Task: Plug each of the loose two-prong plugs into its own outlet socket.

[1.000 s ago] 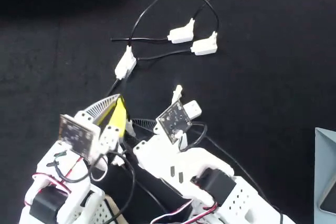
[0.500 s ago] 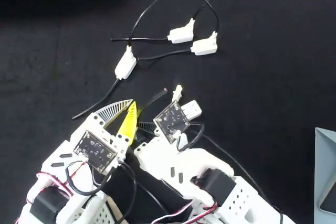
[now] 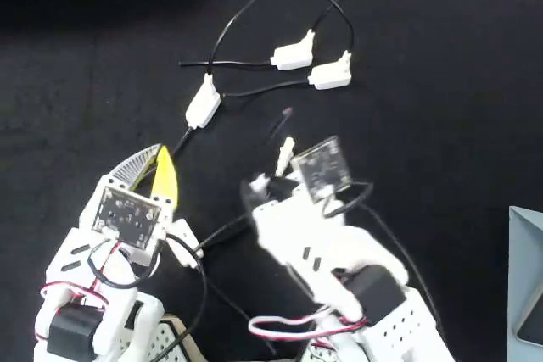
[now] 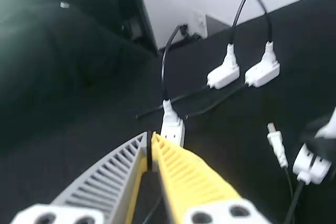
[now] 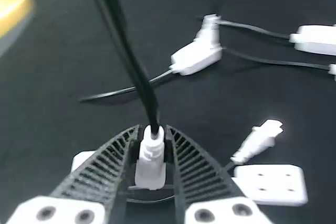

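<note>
My right gripper (image 5: 152, 129) is shut on a small white two-prong plug (image 5: 149, 158) whose black cable runs away from it; in the high view that gripper (image 3: 257, 186) sits at table centre. A white outlet block (image 5: 270, 183) lies just beside its fingers, with a loose white plug (image 5: 260, 135) next to the block. My left gripper (image 4: 149, 139) has its grey and yellow fingers together on nothing, pointing at a white plug (image 4: 170, 127) a short way beyond the tips. In the high view the left gripper (image 3: 159, 154) is below that plug (image 3: 204, 101).
Two more white plugs (image 3: 293, 54) (image 3: 331, 74) on black cables lie at the back of the black table (image 3: 458, 82). A loose plug (image 3: 286, 154) rests by the right arm's wrist. A grey box (image 3: 526, 277) stands at the right edge.
The right arm has swung right and farther back with the plug in its gripper, now covering the outlet block in the high view. The left gripper has shifted left, away from the right arm.
</note>
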{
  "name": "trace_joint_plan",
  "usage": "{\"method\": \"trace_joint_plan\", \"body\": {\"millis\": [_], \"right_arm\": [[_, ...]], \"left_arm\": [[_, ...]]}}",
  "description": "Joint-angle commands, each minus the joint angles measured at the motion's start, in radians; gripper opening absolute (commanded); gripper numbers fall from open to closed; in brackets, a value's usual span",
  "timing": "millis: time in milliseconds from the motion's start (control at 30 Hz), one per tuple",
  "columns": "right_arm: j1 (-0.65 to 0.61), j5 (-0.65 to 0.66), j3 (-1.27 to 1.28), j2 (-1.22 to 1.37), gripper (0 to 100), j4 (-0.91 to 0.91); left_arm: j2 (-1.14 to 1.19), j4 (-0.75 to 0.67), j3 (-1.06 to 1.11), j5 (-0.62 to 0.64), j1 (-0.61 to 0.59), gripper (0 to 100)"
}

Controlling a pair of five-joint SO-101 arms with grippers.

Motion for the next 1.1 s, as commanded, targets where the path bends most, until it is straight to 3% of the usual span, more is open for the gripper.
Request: {"method": "trace_joint_plan", "body": {"millis": [0,200,433,567,867,1067], "right_arm": [[0.109,0.063,-0.050,0.016,1.4,0.003],[0.196,0.107,0.005,0.145,1.4,-0.123],[0.374,0.130,-0.058,0.325,1.4,-0.130],[0.445,0.129,-0.087,0.384,1.4,-0.132],[0.489,0.130,-0.081,0.398,1.3,-0.132],[0.626,0.135,-0.088,0.398,1.4,-0.140]], "left_arm": [[0.002,0.051,0.019,0.000,-0.042,3],[0.008,0.052,0.090,0.000,-0.071,3],[0.054,0.051,0.054,-0.005,-0.065,3],[0.259,0.052,-0.048,-0.006,-0.064,5],[0.763,0.052,-0.242,-0.003,0.050,27],[1.014,-0.029,-0.326,0.000,0.150,28]]}}
